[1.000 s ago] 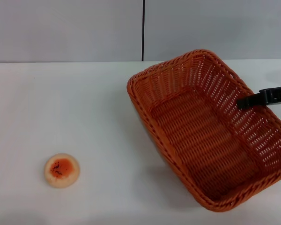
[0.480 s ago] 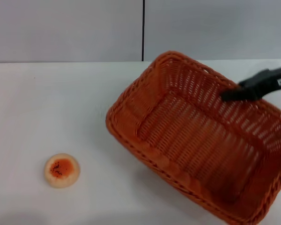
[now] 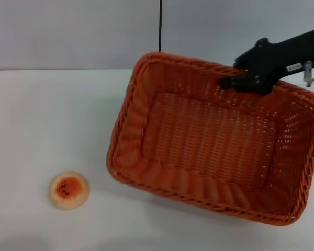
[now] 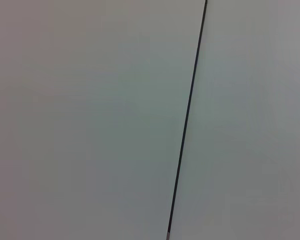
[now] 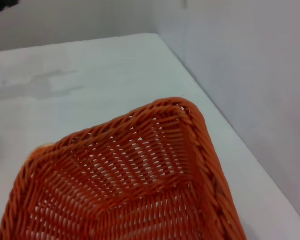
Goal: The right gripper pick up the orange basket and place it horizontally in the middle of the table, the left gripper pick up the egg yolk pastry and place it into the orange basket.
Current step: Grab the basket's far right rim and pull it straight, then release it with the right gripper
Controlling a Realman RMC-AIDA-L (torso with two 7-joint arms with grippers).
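Our right gripper [image 3: 231,82], fingers clamped on the far rim, has swung the orange basket [image 3: 212,138] nearly horizontal and leftward. The egg yolk pastry [image 3: 69,190] waits, well apart; the left gripper is unseen.

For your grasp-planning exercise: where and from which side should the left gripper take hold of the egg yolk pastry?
Probably from straight above, fingers closing across the pale outer edge of the egg yolk pastry. It lies flat and round on the table, with bare tabletop all around it.

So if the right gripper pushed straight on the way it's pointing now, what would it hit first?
The right gripper points toward the robot's left, clamped on the far rim of the orange basket. Going straight on, it would probably just run along that rim and past the basket's far-left corner. Depth is unclear. The pastry lies well off that line.
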